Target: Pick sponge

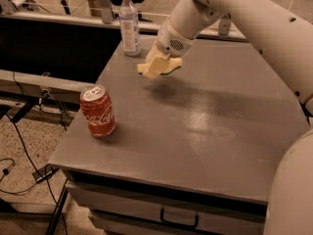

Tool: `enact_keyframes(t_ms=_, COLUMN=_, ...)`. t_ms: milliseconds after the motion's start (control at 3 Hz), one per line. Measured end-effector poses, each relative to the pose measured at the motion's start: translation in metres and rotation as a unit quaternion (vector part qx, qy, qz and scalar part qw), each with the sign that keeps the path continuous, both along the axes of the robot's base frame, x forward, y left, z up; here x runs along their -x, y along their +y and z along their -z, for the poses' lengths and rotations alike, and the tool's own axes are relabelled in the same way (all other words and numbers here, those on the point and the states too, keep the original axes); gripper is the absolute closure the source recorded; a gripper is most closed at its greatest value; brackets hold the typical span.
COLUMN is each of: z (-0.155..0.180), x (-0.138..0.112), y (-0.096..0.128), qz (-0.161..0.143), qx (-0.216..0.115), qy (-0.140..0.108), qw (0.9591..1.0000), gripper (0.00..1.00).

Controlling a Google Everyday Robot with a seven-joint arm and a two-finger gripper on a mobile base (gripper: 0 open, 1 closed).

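The sponge [174, 64] is a pale yellow foam pad held in the air above the back left part of the grey table [210, 131]. Its shadow lies on the tabletop just below it. My gripper [155, 67] hangs from the white arm that comes in from the upper right. It is shut on the sponge, with one blocky pale finger [156, 64] across the front of it. Part of the sponge is hidden behind that finger.
A red Coca-Cola can [98, 111] stands near the table's left front edge. A clear water bottle [129, 23] stands at the back left corner. A drawer handle [178, 219] shows under the front edge. Cables lie on the floor at the left.
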State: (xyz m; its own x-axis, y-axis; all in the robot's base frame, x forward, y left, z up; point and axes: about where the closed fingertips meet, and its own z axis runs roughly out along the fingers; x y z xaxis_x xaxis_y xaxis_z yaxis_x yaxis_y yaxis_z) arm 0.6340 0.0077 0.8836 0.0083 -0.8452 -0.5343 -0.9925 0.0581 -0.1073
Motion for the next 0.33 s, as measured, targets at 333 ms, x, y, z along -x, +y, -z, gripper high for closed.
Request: enact_keyframes(t_ms=333, z=0.0001, x=0.0, y=0.0001, qz=0.0, qx=0.0, qy=0.0, qw=1.0, gripper=1.0)
